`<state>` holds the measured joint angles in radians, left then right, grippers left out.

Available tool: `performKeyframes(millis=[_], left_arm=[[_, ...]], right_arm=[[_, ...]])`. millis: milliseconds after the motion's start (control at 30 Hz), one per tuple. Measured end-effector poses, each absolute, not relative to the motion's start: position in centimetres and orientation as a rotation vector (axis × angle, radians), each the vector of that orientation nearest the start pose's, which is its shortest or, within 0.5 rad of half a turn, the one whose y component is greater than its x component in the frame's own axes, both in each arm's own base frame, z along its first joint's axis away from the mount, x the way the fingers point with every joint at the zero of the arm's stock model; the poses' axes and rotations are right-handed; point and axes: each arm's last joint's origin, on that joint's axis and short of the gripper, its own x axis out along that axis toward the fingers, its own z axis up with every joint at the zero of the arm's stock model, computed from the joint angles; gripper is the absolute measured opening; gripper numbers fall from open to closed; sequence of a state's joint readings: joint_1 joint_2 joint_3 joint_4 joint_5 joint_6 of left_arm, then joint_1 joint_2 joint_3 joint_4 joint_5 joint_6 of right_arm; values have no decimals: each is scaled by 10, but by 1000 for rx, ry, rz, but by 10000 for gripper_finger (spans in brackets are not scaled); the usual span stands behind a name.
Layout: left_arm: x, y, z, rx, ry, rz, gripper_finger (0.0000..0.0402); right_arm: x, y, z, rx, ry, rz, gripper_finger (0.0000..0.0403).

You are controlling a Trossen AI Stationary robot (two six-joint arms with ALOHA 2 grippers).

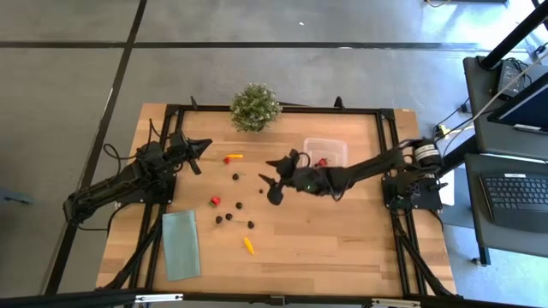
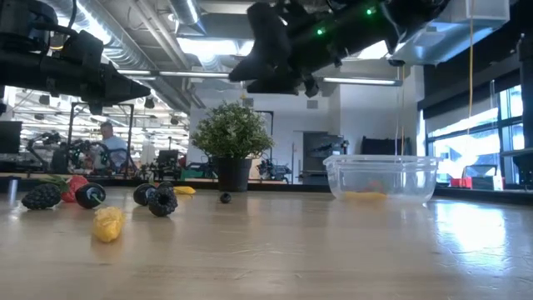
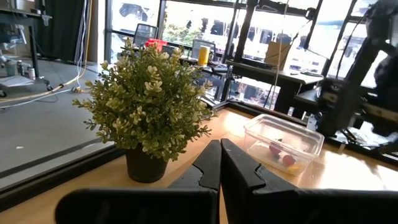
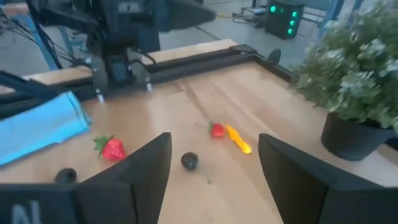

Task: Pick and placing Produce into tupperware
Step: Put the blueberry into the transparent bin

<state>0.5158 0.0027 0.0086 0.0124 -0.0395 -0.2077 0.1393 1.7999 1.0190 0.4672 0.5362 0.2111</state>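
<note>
The produce lies loose on the table's middle left: a yellow-orange piece, dark balls, two red pieces and a yellow piece. The clear tupperware stands right of the middle, with a red piece and a yellow one inside. My right gripper hangs open above the table between tupperware and loose produce, holding nothing. Its wrist view looks past the open gripper at a dark ball and a strawberry. My left gripper waits shut at the far left.
A bushy potted plant stands at the far edge, left of the tupperware. A flat pale-green cloth lies near the front left. Bare wood lies in front of the tupperware toward the near right. Black frame rails border the table.
</note>
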Motion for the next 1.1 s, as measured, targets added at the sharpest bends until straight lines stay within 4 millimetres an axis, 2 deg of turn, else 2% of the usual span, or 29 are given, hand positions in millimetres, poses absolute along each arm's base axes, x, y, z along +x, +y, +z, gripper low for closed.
performKeyframes(millis=[133, 300, 467, 667, 967, 1100], left_arm=[[84, 49, 168, -198, -76, 551, 0], [84, 49, 168, -198, -76, 551, 0], [84, 49, 167, -198, -76, 551, 0], [84, 49, 167, -198, -76, 551, 0], [84, 49, 168, -198, -76, 551, 0], [84, 49, 168, -198, -76, 551, 0]], right_arm=[[395, 53, 186, 101, 279, -441, 242], [405, 64, 153, 199, 324, -449, 242], [406, 70, 117, 255, 340, -571, 242], [409, 73, 90, 215, 382, -587, 242], [426, 78, 80, 235, 410, -515, 242], [426, 79, 73, 215, 473, -529, 242]])
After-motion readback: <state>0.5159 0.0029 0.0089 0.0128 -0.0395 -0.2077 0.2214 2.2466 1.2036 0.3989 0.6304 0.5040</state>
